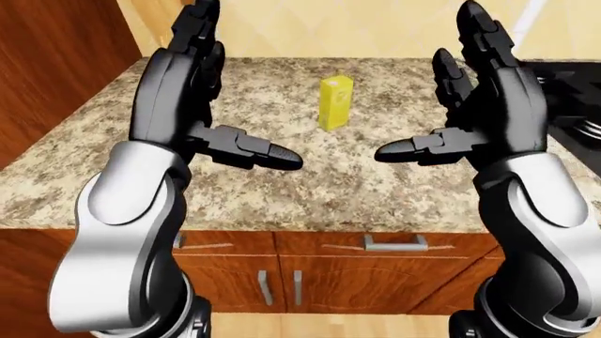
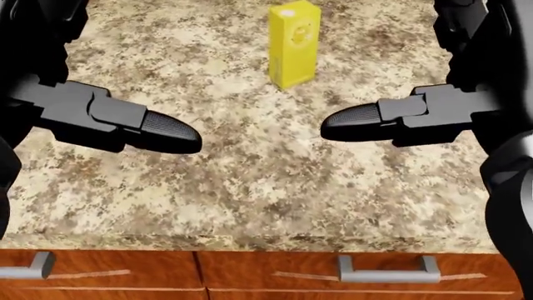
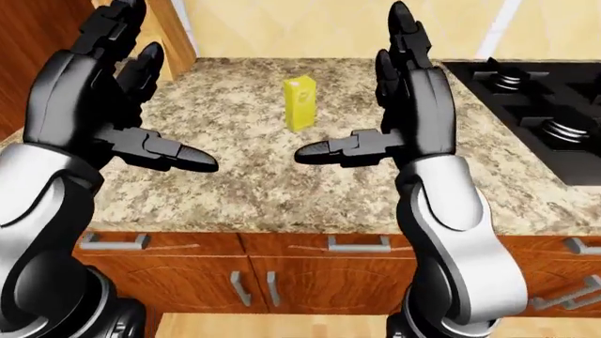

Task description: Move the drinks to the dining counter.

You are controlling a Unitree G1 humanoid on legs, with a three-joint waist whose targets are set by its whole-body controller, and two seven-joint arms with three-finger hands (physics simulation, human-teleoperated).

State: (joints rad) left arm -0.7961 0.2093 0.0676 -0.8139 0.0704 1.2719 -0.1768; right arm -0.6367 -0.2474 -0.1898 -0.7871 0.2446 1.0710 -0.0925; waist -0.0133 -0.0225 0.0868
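Yellow and upright, a small drink carton (image 2: 294,44) stands on the speckled granite counter (image 2: 250,187), well beyond our hands. Our left hand (image 1: 188,91) and right hand (image 1: 484,91) hover open, empty. It likely feels light, crushable; grip its flat sides gently.

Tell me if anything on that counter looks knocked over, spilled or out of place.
Nothing stands out. The yellow drink carton stands upright and alone on the granite counter, with no spill around it. Both hands, left and right, are open and apart from it.
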